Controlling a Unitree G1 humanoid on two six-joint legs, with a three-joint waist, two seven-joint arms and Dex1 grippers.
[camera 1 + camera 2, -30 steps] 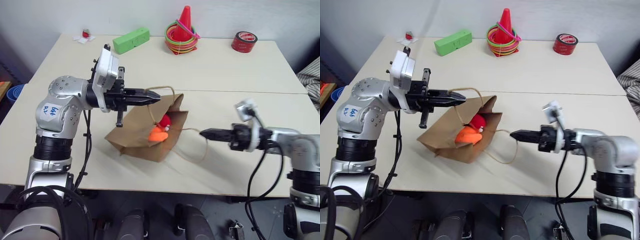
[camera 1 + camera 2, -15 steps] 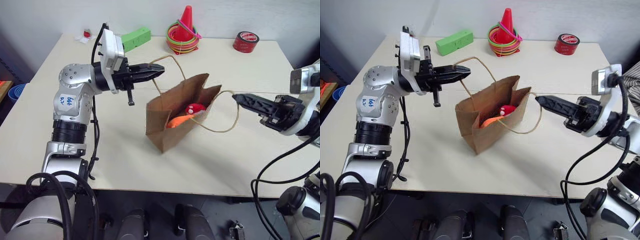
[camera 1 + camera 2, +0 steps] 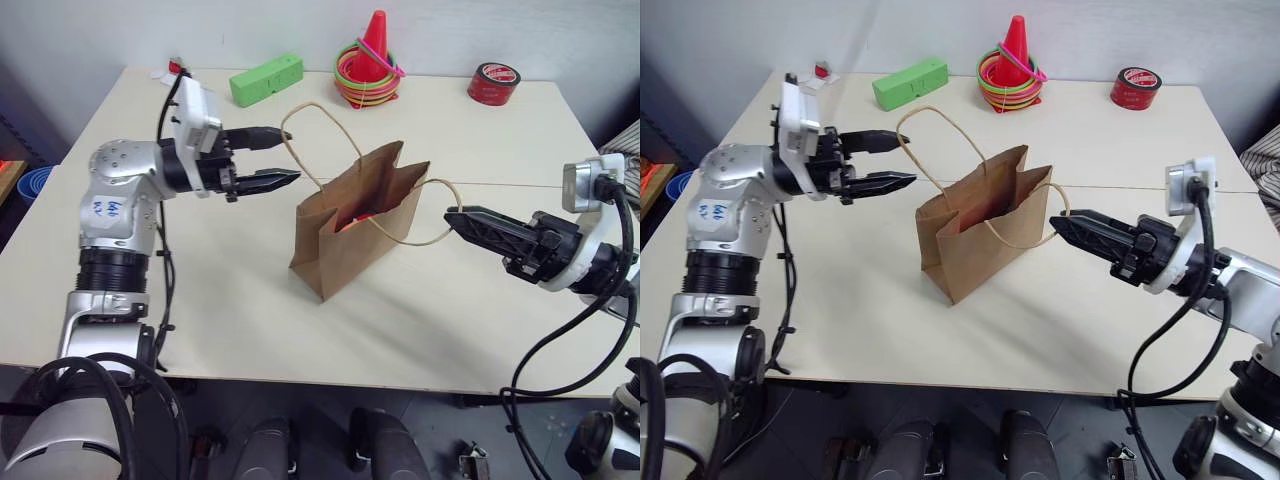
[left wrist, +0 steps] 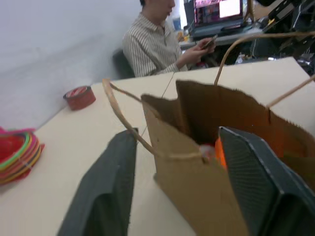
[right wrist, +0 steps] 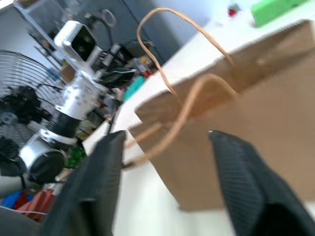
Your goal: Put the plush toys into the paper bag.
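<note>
Inside the paper bag plush toys barely peek; both pincers gape, empty.

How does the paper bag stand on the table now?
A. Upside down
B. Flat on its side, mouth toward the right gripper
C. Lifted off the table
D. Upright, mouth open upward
D: the paper bag stands upright on the table, its open mouth facing up and its handles free.

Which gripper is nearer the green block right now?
Left. The left gripper hovers open just in front of the green block, beside the bag. The right gripper is open on the bag's far side, much farther away.
</note>
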